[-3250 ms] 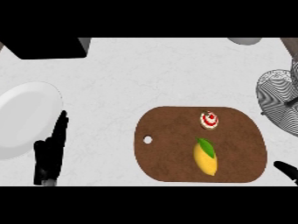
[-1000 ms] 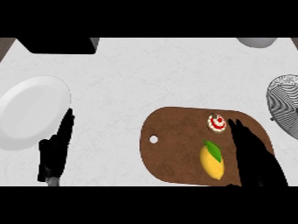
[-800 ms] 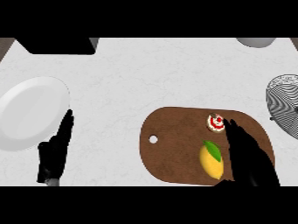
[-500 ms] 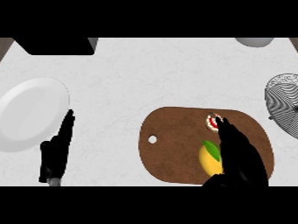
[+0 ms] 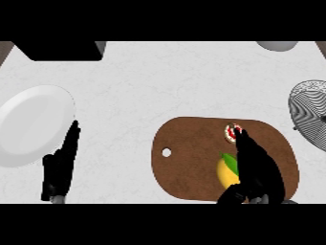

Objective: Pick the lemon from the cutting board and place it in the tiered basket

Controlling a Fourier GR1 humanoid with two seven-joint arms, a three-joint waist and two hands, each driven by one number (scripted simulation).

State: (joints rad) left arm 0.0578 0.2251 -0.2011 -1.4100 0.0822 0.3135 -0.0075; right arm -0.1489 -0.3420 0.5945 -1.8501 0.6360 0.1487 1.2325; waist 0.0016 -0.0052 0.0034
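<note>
Down at the near edge of the cutting board [image 5: 193,153], the right hand [image 5: 258,170] lies over the brown wood with its fingers stretched out straight toward the far end, not curled round anything. Its thumb shows near the board's near edge, on the lemon's side. The lemon [image 5: 227,173] sits on the board just beside the hand, on its left, yellow with a green tip; the hand overlaps its right edge, and whether they touch cannot be told. Just past the fingertips, near the board's far edge, lies a small round red-and-white item [image 5: 232,132]. A small hole pierces the board near its left edge.

Right of the cutting board, apart from it, stands the tiered basket [image 5: 319,115], a wire mesh thing partly cut off by the view's edge. Left of the board, well apart across the pale counter [image 5: 165,81], the left hand [image 5: 61,165] rests with fingers straight, pointing away from the robot. Just beyond it to the left is a white plate [image 5: 20,124]. Far behind the board, at the counter's back, sit a black block [image 5: 59,49] on the left and a grey bowl [image 5: 277,45] on the right.
</note>
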